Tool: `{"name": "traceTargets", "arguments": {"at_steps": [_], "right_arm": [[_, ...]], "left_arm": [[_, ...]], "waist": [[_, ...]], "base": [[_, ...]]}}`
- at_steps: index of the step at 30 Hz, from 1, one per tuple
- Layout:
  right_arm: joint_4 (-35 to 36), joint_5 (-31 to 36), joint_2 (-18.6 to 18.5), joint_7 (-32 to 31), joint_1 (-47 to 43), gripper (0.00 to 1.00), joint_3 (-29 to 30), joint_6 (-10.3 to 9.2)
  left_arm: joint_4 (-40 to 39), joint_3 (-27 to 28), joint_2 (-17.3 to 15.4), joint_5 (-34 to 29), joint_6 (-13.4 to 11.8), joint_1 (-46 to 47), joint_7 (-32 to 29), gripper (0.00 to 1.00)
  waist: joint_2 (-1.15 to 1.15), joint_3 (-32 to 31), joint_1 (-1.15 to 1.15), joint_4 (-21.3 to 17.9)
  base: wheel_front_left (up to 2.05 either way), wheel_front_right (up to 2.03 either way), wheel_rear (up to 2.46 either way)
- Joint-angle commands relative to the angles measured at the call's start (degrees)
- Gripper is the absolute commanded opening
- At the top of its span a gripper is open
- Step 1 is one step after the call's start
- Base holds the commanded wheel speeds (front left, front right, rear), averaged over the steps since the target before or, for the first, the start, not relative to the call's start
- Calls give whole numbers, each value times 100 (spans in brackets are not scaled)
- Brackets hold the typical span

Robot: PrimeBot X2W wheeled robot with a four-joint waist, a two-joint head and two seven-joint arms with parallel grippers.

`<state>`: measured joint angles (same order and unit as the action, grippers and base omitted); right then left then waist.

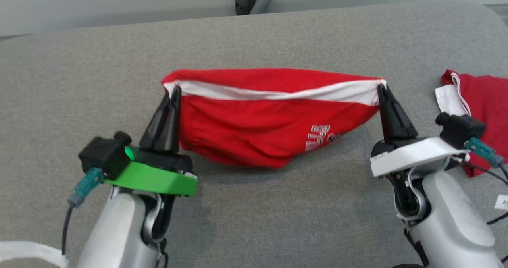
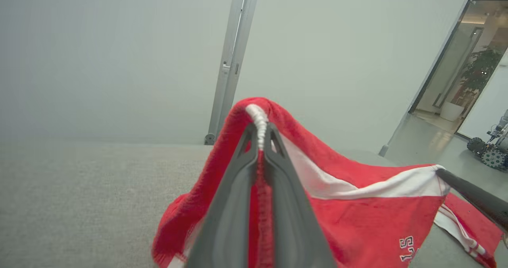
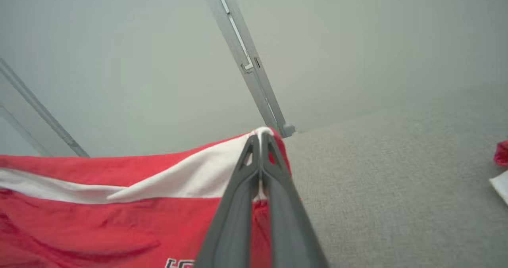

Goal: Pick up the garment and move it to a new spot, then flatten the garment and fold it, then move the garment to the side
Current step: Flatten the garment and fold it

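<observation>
Both arms out in front of me, grippers pinched tight.
My left gripper (image 1: 175, 90) clamps the left end of the red garment (image 1: 258, 129) at its white band, my right gripper (image 1: 381, 87) the right end; fingers point away from me.

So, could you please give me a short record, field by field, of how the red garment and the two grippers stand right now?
garment: red fabric garment with a white band, stretched between both grippers
left gripper: shut on the band's left end
right gripper: shut on the band's right end
sag: middle droops toward the grey fabric surface; contact unclear
lettering: white print, lower right
nearby: second red-and-white garment, lying at the right
</observation>
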<state>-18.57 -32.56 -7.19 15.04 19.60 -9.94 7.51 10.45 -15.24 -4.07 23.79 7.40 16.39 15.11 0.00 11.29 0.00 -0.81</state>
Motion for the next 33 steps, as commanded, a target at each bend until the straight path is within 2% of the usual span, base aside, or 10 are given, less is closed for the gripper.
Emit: {"name": "traceTargets", "arguments": {"at_steps": [1,3,4,7,11,15,20,25,28,33], "right_arm": [[235,-109,-75,16,230,0,27,-5],[451,-155,-204,16,422,0,11,-5],[451,-155,-204,16,422,0,11,-5],[820,-335,-463,16,879,0,-2,-4],[1053,-422,-764,-218,1485,0,65,-3],[946,-277,-906,-525,2102,0,81,-4],[455,66,-928,-705,3024,0,-91,-3],[-367,550,-870,-496,4308,0,-171,-3],[-935,857,-827,-346,5128,0,-169,-3],[-1715,1515,-806,-43,6254,0,236,-5]], "left_arm": [[-265,-57,-222,142,13,362,-2,0],[-434,-267,-516,264,12,663,-2,0],[-434,-267,-516,264,12,663,-2,0],[-587,-552,-1174,580,12,1420,-2,0],[-490,-591,-1760,1197,8,2350,-478,0],[-248,-742,-1996,1451,5,3113,-1026,0],[279,-1487,-1993,1347,5,4148,-1213,0],[1328,-1855,-1755,1263,0,5294,-1090,0],[1934,-2097,-1691,1066,0,6048,-935,0],[2763,-2163,-1631,658,-1,7099,-241,0]], "waist": [[0,-377,0,1],[0,-510,0,-2],[0,-510,0,-2],[0,-700,0,-11],[0,-588,0,-20],[0,-105,0,-5],[0,666,0,85],[0,1371,0,71],[0,1606,0,20],[0,1770,0,-60]], "base": [[0,0,0],[0,0,0],[0,0,0],[0,0,0],[0,0,0],[0,0,0],[0,0,0],[0,0,0],[0,0,0],[0,0,0]]}}
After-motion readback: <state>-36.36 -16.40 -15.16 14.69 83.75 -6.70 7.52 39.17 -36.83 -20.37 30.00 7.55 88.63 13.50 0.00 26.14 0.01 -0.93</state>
